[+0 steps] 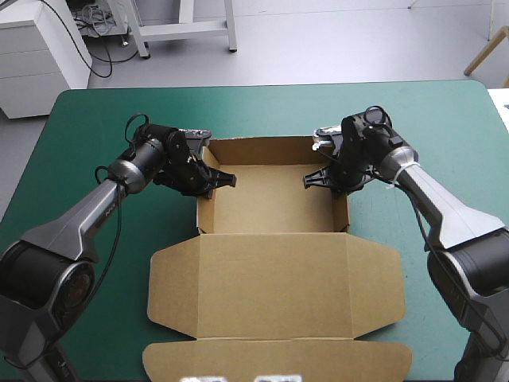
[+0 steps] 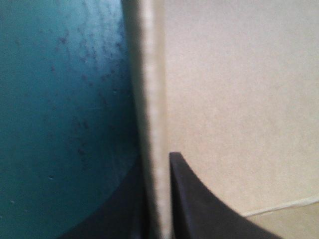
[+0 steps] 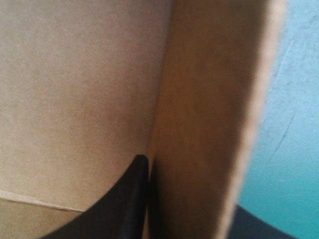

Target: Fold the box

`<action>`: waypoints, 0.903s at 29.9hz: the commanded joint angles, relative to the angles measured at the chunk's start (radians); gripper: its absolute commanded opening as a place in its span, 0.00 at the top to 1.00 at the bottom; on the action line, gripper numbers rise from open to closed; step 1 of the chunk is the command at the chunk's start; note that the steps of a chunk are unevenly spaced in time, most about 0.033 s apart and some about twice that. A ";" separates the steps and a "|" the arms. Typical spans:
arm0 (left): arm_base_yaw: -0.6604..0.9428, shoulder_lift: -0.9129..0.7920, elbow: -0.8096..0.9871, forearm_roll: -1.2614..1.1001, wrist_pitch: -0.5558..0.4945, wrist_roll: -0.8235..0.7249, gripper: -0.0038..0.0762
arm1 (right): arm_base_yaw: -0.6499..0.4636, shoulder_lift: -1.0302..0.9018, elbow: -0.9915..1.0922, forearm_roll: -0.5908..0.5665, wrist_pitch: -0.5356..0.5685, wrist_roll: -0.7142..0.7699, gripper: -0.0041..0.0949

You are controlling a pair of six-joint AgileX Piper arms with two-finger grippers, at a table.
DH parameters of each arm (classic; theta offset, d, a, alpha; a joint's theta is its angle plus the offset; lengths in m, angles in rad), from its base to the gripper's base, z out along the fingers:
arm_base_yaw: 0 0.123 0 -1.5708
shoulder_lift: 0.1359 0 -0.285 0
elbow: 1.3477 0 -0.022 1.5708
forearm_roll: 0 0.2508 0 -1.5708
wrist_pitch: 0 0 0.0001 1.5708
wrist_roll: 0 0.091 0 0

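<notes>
- High view: the brown box (image 1: 270,199) sits mid-table on the teal-green cover (image 1: 95,119) as an open tray. Its lid (image 1: 274,282) lies flat on the side nearer the robot.
- The left gripper (image 1: 208,180) is at the tray's left wall and the right gripper (image 1: 334,180) at its right wall. One black finger of each pokes inside the tray.
- Left wrist view: the left gripper (image 2: 157,172) is nipped onto the box (image 2: 239,99). The wall's pale edge runs straight up between the jaws. One finger (image 2: 199,206) is inside against the board, the other out over the cover (image 2: 60,99).
- Right wrist view: the right gripper (image 3: 189,199) loosely straddles the box (image 3: 75,89) wall, its jaws slightly apart. The upright wall (image 3: 209,124) is between the inside finger (image 3: 124,204) and the outer one, which barely peeks past the board.
</notes>
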 commanded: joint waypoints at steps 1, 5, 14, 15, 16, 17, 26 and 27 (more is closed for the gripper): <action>0.005 -0.030 -0.012 0.026 0.015 0.037 0.72 | 0.009 -0.035 -0.029 -0.046 0.011 0.019 0.56; 0.005 -0.030 -0.012 0.017 0.023 0.037 0.41 | 0.009 -0.035 -0.053 -0.052 0.008 0.065 0.45; 0.005 -0.032 -0.025 -0.010 0.042 0.038 0.18 | 0.009 -0.035 -0.109 -0.043 0.016 0.067 0.45; 0.005 -0.032 -0.032 -0.010 0.050 0.038 0.18 | 0.009 -0.035 -0.116 -0.038 0.016 0.067 0.45; 0.005 -0.032 -0.044 -0.010 0.059 0.038 0.18 | 0.009 -0.035 -0.120 -0.034 0.016 0.067 0.45; 0.005 -0.032 -0.060 -0.010 0.071 0.038 0.18 | 0.009 -0.035 -0.125 -0.032 0.016 0.067 0.45; 0.005 -0.032 -0.268 0.033 0.217 0.043 0.18 | 0.009 -0.053 -0.212 -0.056 0.016 0.048 0.45; 0.005 -0.032 -0.288 0.052 0.235 0.043 0.18 | 0.009 -0.058 -0.224 -0.070 0.016 0.042 0.45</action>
